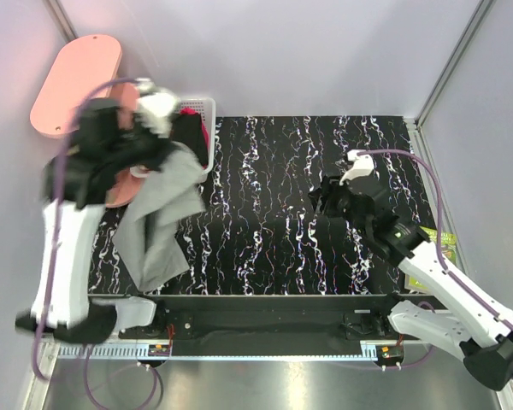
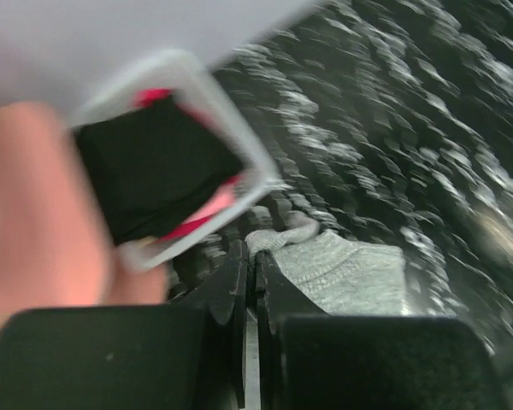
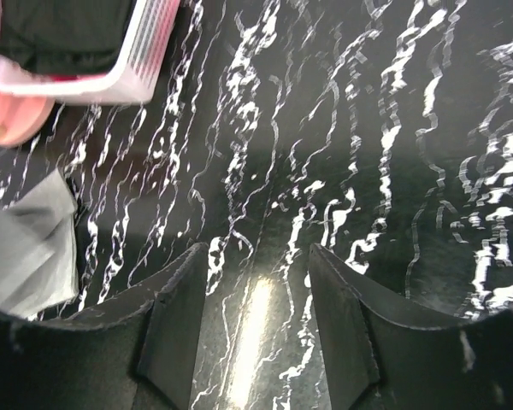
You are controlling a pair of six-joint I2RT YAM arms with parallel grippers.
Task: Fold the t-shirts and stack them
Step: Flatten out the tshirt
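Pinching an edge of the grey shirt (image 1: 158,224), the left jaws are pressed together, and the shirt hangs limp to the counter (image 1: 282,188) beside the basket (image 1: 207,106). The right jaws stand apart above the counter. The cloth looks light and floppy, probably best gripped at the shoulder corners.

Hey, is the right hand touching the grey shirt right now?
Apart. The top view shows a wide stretch of bare table between the right hand and the grey shirt.
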